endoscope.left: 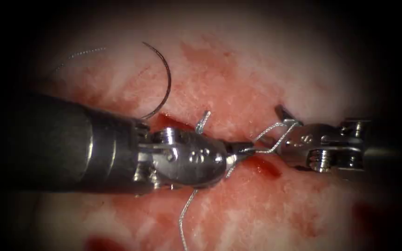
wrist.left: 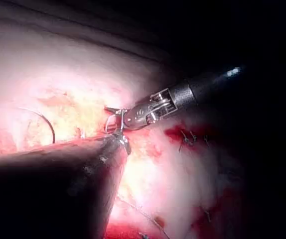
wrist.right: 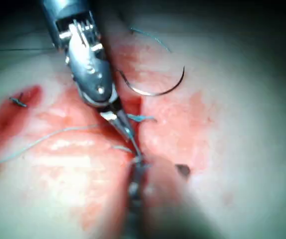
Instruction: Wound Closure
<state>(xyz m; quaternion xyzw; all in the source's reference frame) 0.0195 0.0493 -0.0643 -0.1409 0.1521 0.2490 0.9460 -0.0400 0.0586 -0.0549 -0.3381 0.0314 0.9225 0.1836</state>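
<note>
The needle (endoscope.left: 163,74) lies loose on the tissue (endoscope.left: 266,60), on the far left side of the cut (endoscope.left: 261,165), and no tool holds it. It is not stuck in the tissue; its whole curve lies flat on top, and the same curved needle (wrist.right: 155,88) shows in the right wrist view, lying beside the left tool. A thin bit of thread (endoscope.left: 77,55) trails away from the needle toward the far left. The left tool (endoscope.left: 240,149) comes in from the left, and its jaws are pressed together, pinching the thread (endoscope.left: 275,148) right over the cut. The right tool (endoscope.left: 287,118) comes in from the right, very near the left tool's tip. The thread wraps around the right tool's jaws in a loop, but I cannot tell if those jaws are spread or pressed together. A short end of thread (endoscope.left: 203,122) sticks up just beyond the left tool. Another long piece of thread (endoscope.left: 185,211) hangs down toward the near side. Red fluid (endoscope.left: 210,60) stains the tissue around the cut. In the left wrist view, older stitches (wrist.left: 187,139) sit farther along the cut.
</note>
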